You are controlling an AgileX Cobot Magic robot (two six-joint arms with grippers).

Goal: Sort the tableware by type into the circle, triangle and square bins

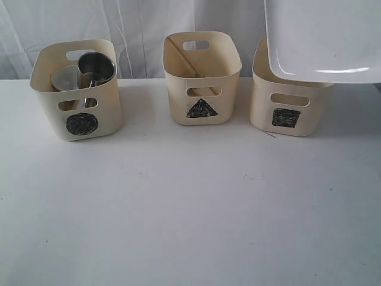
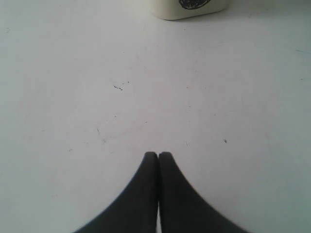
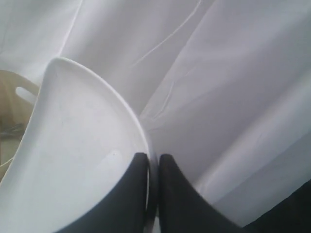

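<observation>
A large white square plate (image 1: 324, 39) hangs tilted above the bin with the black square (image 1: 286, 101) at the right. My right gripper (image 3: 153, 156) is shut on the plate (image 3: 82, 160), pinching its rim; the gripper itself does not show in the exterior view. The bin with the black circle (image 1: 77, 89) at the left holds a steel mug (image 1: 95, 67) and a bowl (image 1: 65, 77). In the middle bin with the black triangle (image 1: 202, 77) a wooden chopstick (image 1: 181, 53) leans. My left gripper (image 2: 158, 155) is shut and empty over bare table, short of the circle bin (image 2: 189, 7).
The white table (image 1: 190, 208) spreads in front of the three bins. A white curtain (image 1: 137, 24) hangs behind them, and the right wrist view shows it close behind the plate.
</observation>
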